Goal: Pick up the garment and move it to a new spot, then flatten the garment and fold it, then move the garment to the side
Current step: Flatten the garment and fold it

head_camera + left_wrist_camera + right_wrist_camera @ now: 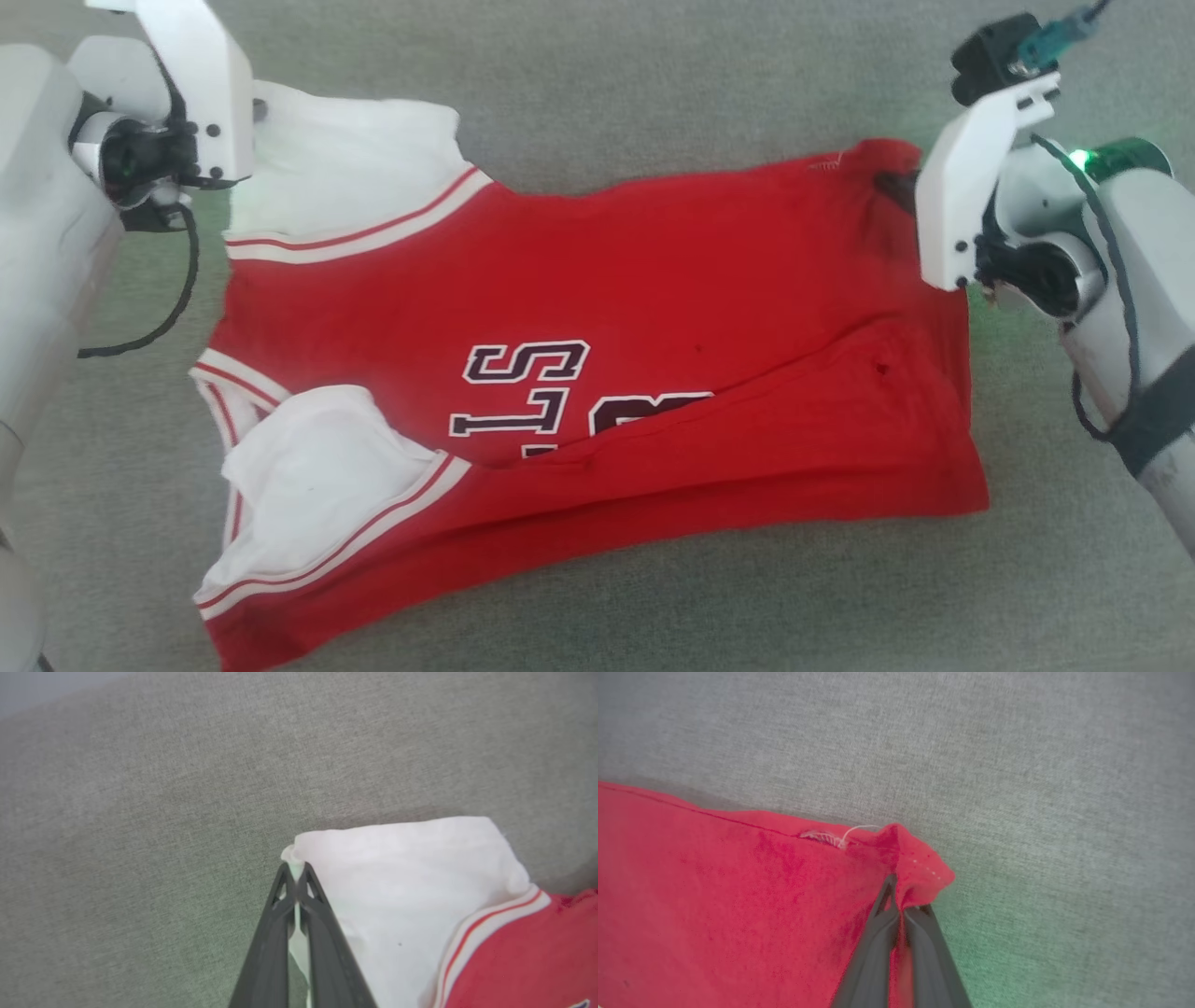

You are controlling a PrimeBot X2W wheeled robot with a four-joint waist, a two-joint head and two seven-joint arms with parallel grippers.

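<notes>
The garment (pixel 597 308) lies spread on the grey cloth surface, partly folded, its white sleeves to the left and red hem to the right, with part of the black print showing. At the far left corner my left gripper (pixel 294 872) is shut on the edge of the upper white sleeve (pixel 406 877). In the head view its fingers are hidden behind the white wrist mount (pixel 201 93). My right gripper (pixel 901 900) is shut on the red hem corner (pixel 920 868) at the far right, the cloth bunched between its dark fingers (pixel 878 938).
Grey fabric surface (pixel 597 84) extends all round the garment. Both pale forearms (pixel 1130 308) flank it, with a black cable (pixel 177 308) hanging from the left one. A green light glows on the right wrist.
</notes>
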